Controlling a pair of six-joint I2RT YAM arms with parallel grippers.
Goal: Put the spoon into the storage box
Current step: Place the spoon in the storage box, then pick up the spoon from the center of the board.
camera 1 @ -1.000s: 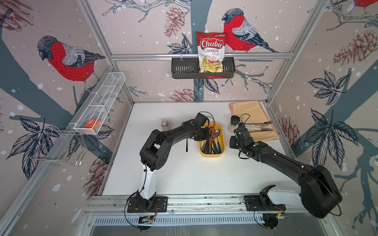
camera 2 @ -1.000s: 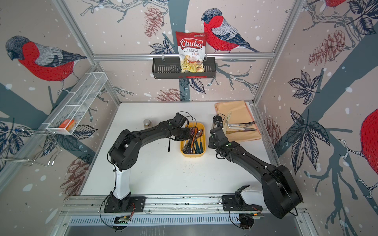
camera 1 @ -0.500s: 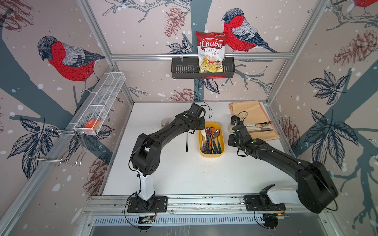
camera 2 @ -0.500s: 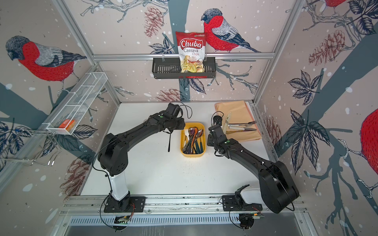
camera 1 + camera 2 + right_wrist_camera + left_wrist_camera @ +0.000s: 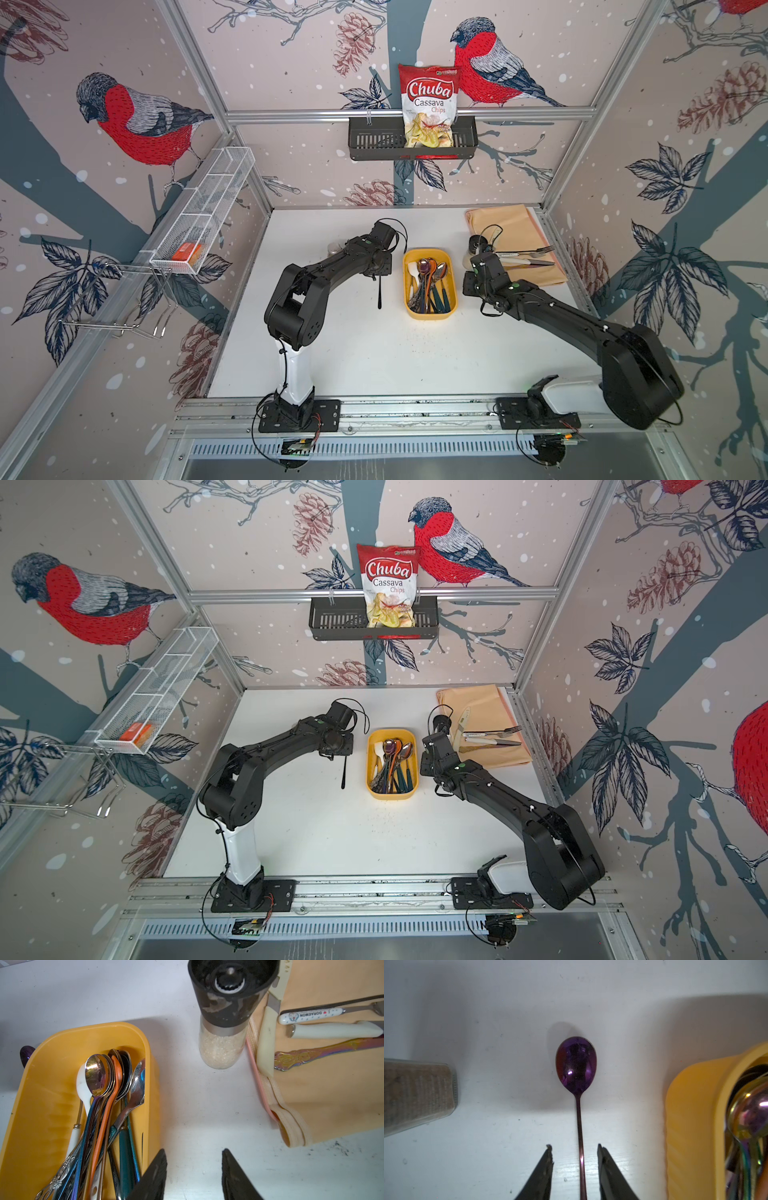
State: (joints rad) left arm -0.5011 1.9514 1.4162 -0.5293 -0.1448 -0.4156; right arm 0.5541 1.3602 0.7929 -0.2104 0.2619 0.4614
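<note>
Fingers (image 5: 544,1169) of left gripper (image 5: 574,1155) spread either side of slim purple metal spoon (image 5: 576,1064) handle, not touching, spoon flat on white table just beside shallow yellow plastic storage box (image 5: 691,1126); should drop lower, centre handle, pinch squarely; right gripper (image 5: 194,1159) spread, empty.

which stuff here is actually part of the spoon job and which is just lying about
Part of the job:
- purple spoon on the table, between the open left gripper fingers
- yellow storage box, already holding spoons

Lying about:
- salt grinder
- fork and knives on the orange cloth
- chips bag
- white wire basket
</note>
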